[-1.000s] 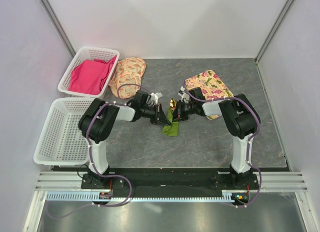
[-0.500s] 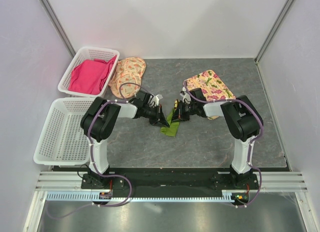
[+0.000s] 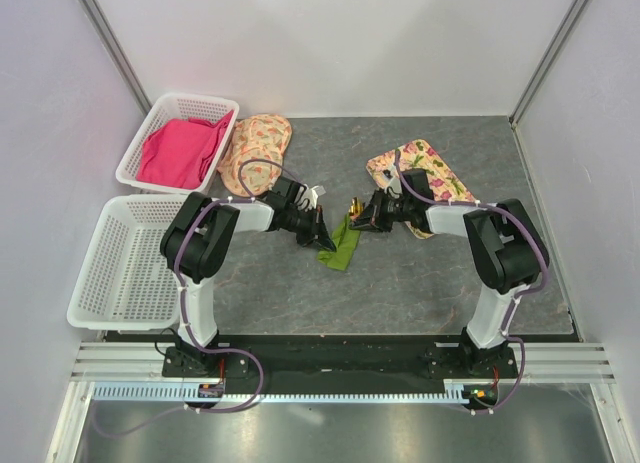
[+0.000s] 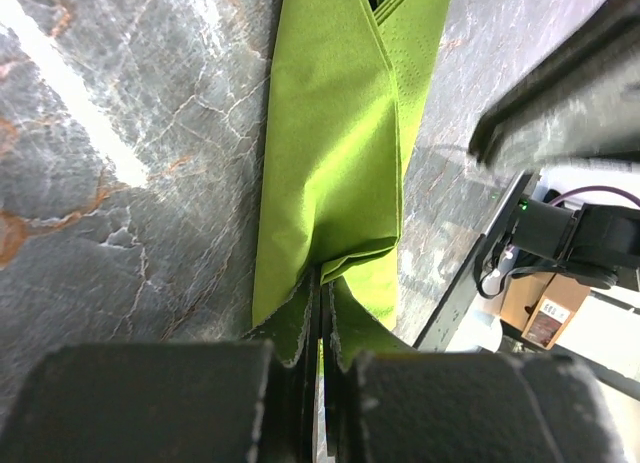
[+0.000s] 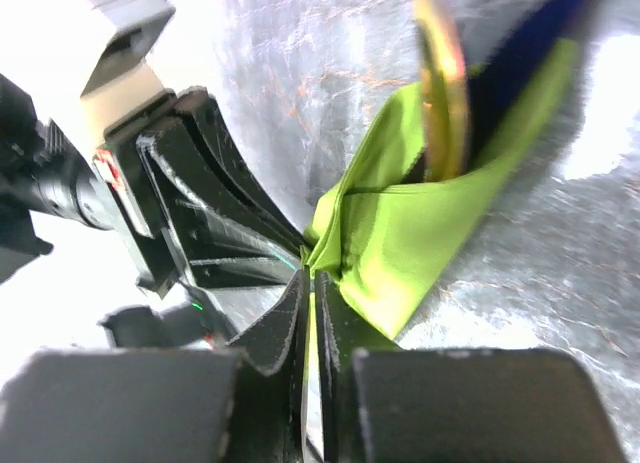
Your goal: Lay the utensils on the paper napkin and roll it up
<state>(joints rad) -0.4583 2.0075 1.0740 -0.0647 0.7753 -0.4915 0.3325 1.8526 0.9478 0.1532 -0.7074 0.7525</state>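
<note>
Lime-green paper napkin (image 3: 342, 247) lay folded near the middle of the counter (image 3: 430, 283), hiding the utensils except a gold end (image 5: 440, 83) and a dark-blue tip (image 5: 520, 73), with only the left gripper (image 4: 320, 283) pinching it tight.

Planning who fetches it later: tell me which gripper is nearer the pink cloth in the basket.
Left. The left gripper, shut on the paper napkin, lies right of the pink cloth; the right gripper is near the napkin's other side, farther right.
</note>
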